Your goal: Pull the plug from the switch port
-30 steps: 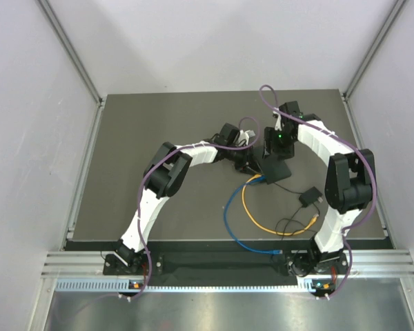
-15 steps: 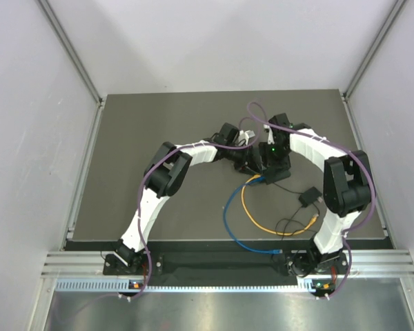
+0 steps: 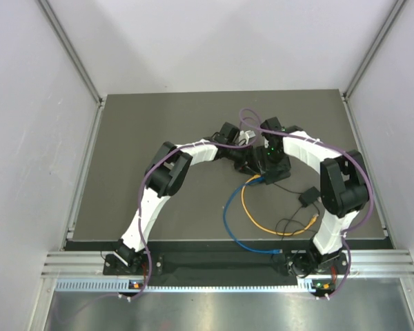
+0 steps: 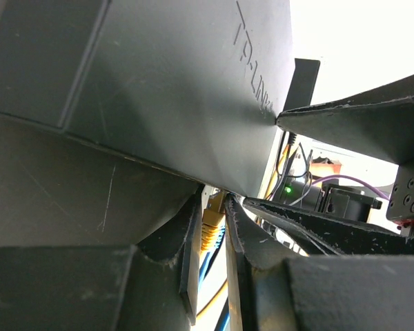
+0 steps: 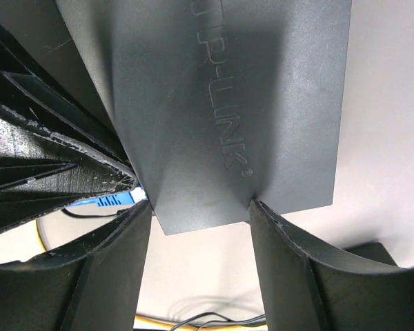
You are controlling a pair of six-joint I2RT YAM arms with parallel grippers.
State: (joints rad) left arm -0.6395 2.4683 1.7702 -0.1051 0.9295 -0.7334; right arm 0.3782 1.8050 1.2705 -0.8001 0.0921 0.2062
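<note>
ports: sockets of the flat matte-black rectangular switch box point(image 5: 262, 96) hidden in every view
box top: cut off by both wrist views' edges
yellow plastic plug point(image 4: 211, 233): mostly hidden inside the left gripper point(image 4: 214, 207)

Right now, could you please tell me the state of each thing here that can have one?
Left tool: shut on the yellow plug.
Right tool: part open at the switch, not clamping it.
Yellow plug: apparently seated in its port, not yet pulled.
Blue plug: at the switch's edge, apparently plugged in.

Small black cube adapter point(image 3: 308, 197) on dark grey table point(image 3: 159, 131), thin black wire point(image 3: 287, 222) looping beside it, white walls point(image 3: 193, 41) around
</note>
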